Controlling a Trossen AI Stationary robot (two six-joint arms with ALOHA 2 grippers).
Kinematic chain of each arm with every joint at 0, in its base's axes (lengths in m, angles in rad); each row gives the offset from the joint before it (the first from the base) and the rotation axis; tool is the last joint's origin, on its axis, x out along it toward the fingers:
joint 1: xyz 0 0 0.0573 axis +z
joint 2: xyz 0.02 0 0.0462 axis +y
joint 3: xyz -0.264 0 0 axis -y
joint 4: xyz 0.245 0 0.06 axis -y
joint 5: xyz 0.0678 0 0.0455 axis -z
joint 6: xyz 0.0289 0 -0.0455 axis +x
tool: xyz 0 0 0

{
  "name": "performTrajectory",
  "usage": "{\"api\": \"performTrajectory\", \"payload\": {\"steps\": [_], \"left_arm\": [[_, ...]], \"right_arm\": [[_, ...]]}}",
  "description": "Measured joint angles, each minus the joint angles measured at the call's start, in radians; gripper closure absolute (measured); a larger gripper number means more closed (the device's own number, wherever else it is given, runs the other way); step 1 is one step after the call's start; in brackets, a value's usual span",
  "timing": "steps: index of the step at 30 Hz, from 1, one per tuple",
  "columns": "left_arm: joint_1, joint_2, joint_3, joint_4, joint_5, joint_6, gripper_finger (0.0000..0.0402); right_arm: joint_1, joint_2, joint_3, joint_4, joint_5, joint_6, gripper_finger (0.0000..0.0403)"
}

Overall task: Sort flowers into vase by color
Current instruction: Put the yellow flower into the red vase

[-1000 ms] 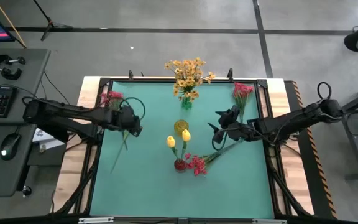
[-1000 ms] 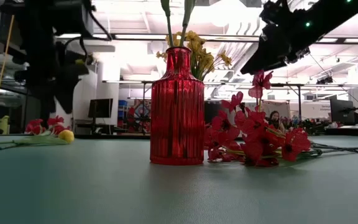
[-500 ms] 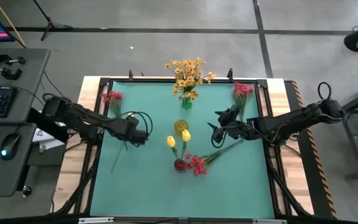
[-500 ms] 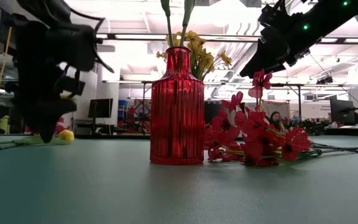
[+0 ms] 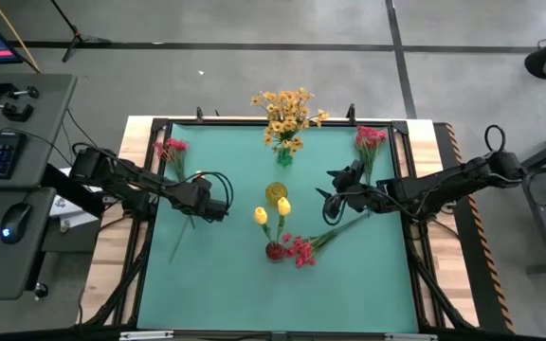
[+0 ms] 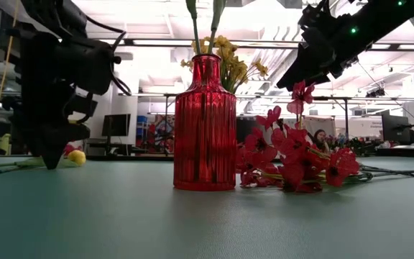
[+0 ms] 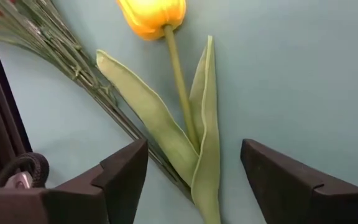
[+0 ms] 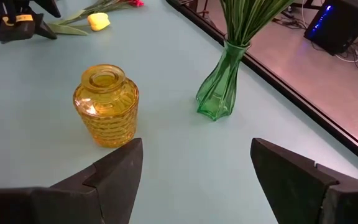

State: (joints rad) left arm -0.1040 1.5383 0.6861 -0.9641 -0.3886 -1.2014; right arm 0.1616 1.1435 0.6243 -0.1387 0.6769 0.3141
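A yellow tulip with long green leaves lies flat on the teal mat, beside the stalks of a pink-red cluster. My left gripper is open and low over it; its fingers stand on either side of the stalk and leaves. My right gripper is open and hovers right of the yellow vase. The red vase holds two yellow tulips. Pink-red flowers lie against its base. The green vase holds orange-yellow sprays.
Another pink-red cluster lies near the far right corner. The mat has a raised dark frame around it. A desk with keyboard and mouse stands off the left side. Open mat lies along the near edge.
My left gripper has moved toward the table's right and near edges and has come down close to the mat, over the lying yellow tulip. The flowers and vases have stayed where they were.
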Motion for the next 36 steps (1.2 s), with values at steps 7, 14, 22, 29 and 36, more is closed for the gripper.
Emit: {"api": "performTrajectory", "payload": {"steps": [7,14,22,29,36], "left_arm": [[0.001,0.000,-0.001,0.026,0.031,-0.022,0.0216],[0.000,0.002,-0.001,0.062,0.044,0.010,0.0341],[-0.043,-0.092,0.022,0.086,-0.151,0.088,0.0389],[-0.138,-0.304,0.111,0.123,-0.490,0.232,0.0398],[-0.277,-0.452,0.126,0.626,-0.972,0.732,0.0400]], "right_arm": [[0.000,0.000,0.000,0.000,0.000,0.000,0.0116],[0.000,0.000,0.000,0.000,0.000,0.000,0.0116],[0.000,0.000,0.000,0.000,0.000,0.000,0.0116],[0.000,0.000,0.000,0.001,0.000,0.017,0.0116],[0.000,0.000,0.000,0.001,0.000,0.023,0.0116]]}}
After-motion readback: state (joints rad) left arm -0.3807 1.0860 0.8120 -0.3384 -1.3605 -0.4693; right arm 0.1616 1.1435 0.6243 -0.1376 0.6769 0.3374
